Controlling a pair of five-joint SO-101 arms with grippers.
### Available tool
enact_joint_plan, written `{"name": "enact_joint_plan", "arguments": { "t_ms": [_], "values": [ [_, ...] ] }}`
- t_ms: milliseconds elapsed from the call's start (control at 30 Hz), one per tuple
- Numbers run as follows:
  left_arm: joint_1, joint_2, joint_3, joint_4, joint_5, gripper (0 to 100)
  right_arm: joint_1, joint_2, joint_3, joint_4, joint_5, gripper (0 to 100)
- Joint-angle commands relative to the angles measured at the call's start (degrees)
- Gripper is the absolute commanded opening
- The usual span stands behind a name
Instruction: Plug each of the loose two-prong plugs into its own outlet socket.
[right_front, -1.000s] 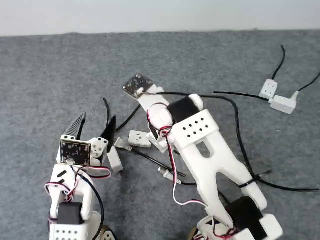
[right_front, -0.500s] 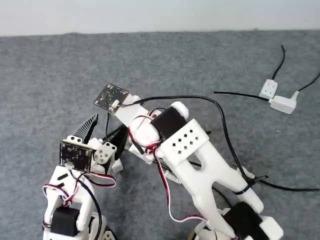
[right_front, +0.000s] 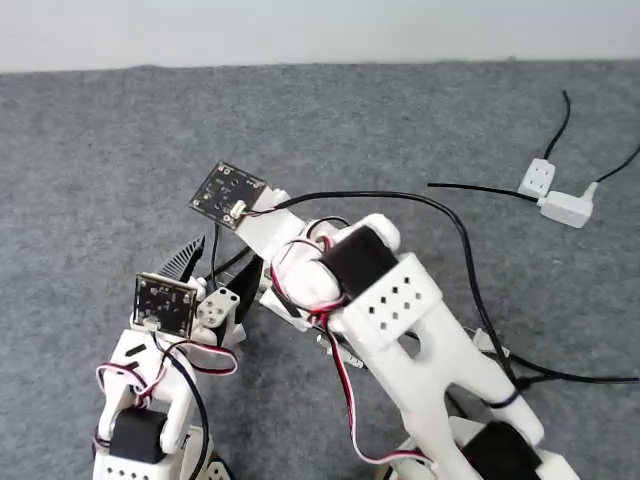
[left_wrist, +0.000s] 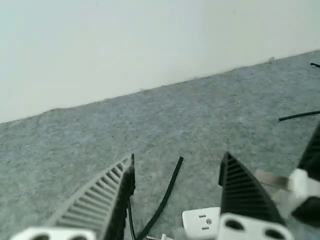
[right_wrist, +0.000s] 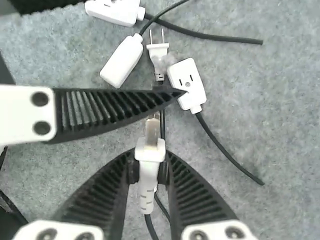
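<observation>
My right gripper (right_wrist: 150, 152) is shut on a white two-prong plug (right_wrist: 149, 165), its prongs aimed at a white outlet socket (right_wrist: 187, 83) lying on the grey carpet. One finger (right_wrist: 110, 109) of the left gripper crosses just ahead of those prongs. A second loose plug (right_wrist: 159, 50) and a white oblong plug body (right_wrist: 121, 60) lie beyond. My left gripper (left_wrist: 178, 159) is open over the same socket (left_wrist: 202, 222), with the held plug (left_wrist: 300, 181) beside one finger. In the high view the left gripper (right_front: 228, 255) sits tight against the right arm (right_front: 390, 300).
Black cords (right_front: 450, 225) loop across the carpet around the right arm. At the far right lie another white socket block (right_front: 537, 178) and a white plug body (right_front: 567, 208). One more white socket (right_wrist: 112, 7) lies beyond the loose plug. A pale wall (left_wrist: 150, 40) borders the carpet.
The right arm has swung left and its wrist now covers the socket beside the left gripper. The left arm has edged to the right.
</observation>
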Motion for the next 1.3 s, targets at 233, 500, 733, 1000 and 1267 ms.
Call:
{"name": "enact_joint_plan", "arguments": {
  "t_ms": [233, 500, 733, 1000, 1267],
  "values": [
    [0.0, -0.5, -3.1, -1.1, 0.4, 26, -0.1, -2.6, -2.9, -0.7, -1.0, 0.9],
    [0.5, -0.5, -7.6, 2.9, 0.5, 26, -0.1, -2.6, -1.5, -1.5, -1.0, 0.9],
    [4.7, -0.5, -8.9, 6.6, 0.4, 26, -0.1, -3.1, -0.1, -2.9, -2.0, 0.9],
    [6.9, -0.5, -8.8, 7.6, 0.3, 26, -0.1, -3.1, 0.2, -2.3, -2.1, 0.9],
    [3.6, -0.5, -13.2, 8.9, -1.5, 26, -0.1, -3.0, 0.3, -2.2, -2.0, 0.9]
  ]
}}
